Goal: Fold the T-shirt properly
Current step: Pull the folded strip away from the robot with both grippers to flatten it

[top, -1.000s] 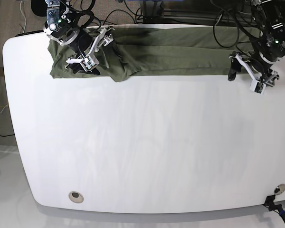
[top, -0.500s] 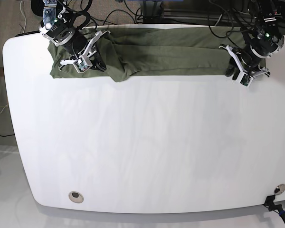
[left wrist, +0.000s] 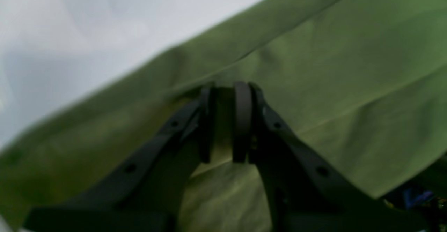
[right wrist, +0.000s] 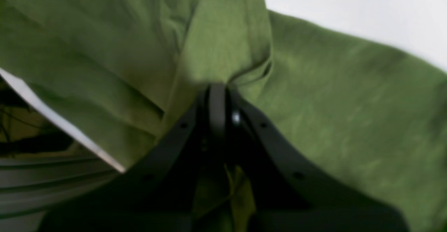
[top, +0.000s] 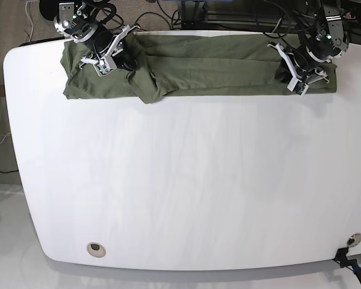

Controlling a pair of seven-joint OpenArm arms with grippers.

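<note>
Along the far edge of the table: the T-shirt (top: 216, 66) lies in a long olive band, gathered lengthwise, with a rumpled lump toward the right arm's end.
Table (top: 186, 180): white, the whole near part bare of cloth; a small round fitting (top: 95, 247) sits near the front corner.
Left gripper (left wrist: 225, 122): the wrist view shows both pads nearly together with a fold of green cloth pinched between them, close to the band's outer edge.
Right gripper (right wrist: 218, 110): jaws fully together; cloth puckers into the tips, so I judge a thin fold is caught, though blur hides the contact.
Handling: soft, light, limp cotton; it will sag and crease between the two holds, and thin pinches may slip.
Where to hold: at the two ends, through all layers, kept taut when lifted.
</note>
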